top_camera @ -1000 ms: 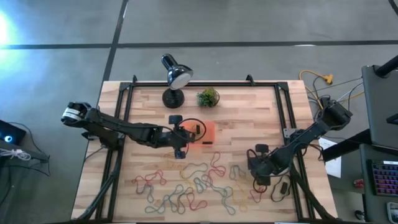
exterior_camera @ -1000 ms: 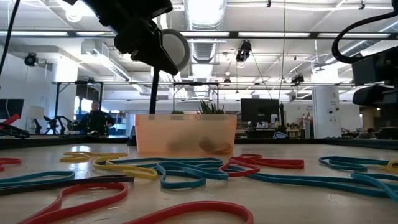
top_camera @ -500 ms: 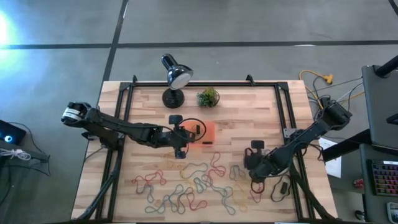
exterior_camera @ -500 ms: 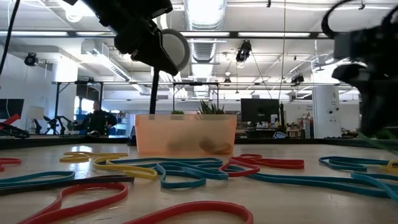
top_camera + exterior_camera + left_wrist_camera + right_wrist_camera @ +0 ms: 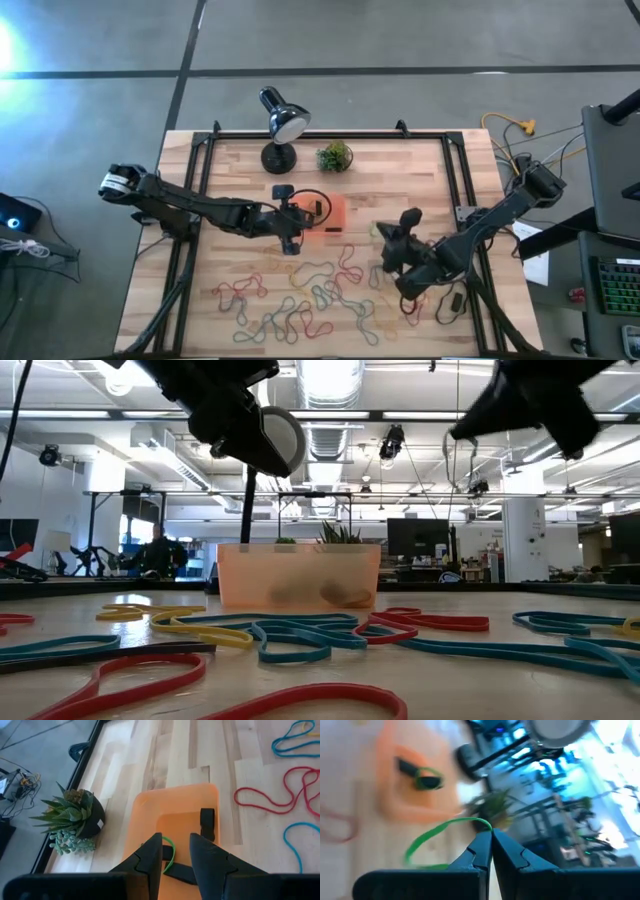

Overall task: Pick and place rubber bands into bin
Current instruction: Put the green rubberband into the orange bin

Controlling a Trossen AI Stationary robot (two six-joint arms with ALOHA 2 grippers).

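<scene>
The orange bin (image 5: 328, 212) sits mid-table and holds black bands and a green one (image 5: 169, 851). Many coloured rubber bands (image 5: 300, 305) lie spread along the near side of the table (image 5: 300, 635). My left gripper (image 5: 177, 856) hovers open above the bin's left part, touching nothing. My right gripper (image 5: 388, 243) is right of the bin, raised off the table and shut on a green rubber band (image 5: 427, 842). In the low view it shows high up at the right (image 5: 470, 422). My right gripper pinches one end of the green band's loop (image 5: 484, 825) between its two fingertips. The fingers slant from the table's right toward the bin, a little below level. The rest of the loop hangs slack below them (image 5: 468, 460), clear of the table.
A black desk lamp (image 5: 283, 125) and a small potted plant (image 5: 334, 156) stand at the far side behind the bin. Black frame rails (image 5: 200, 170) run along the table's left and right edges. Cables lie at the far right (image 5: 452, 300).
My right gripper has risen from the bands at the near right and moved toward the bin. It has tipped from pointing down to nearly level. The green band has come up with it, lifted clear of the table.
</scene>
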